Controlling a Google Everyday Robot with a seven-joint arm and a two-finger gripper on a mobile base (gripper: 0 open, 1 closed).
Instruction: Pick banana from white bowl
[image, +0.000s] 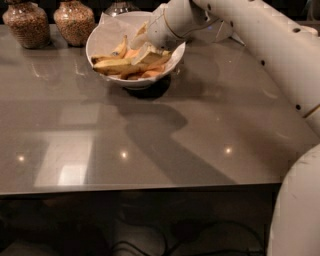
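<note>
Shows end effector (146, 50) down inside white bowl (98, 36) on grey table (210, 125), beside long yellow banana (115, 65); cannot tell whether clenched or released.

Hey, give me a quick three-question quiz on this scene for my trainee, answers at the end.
1. True or false: the gripper reaches into the white bowl.
2. Multiple choice: what stands behind the bowl, toward the picture's left? A) two jars B) a kettle C) a stack of plates
3. Short answer: has the longest banana been lifted out of the bowl yet?

Key: 1 true. 2 A. 3 No, it lies in the bowl among the other bananas.
</note>
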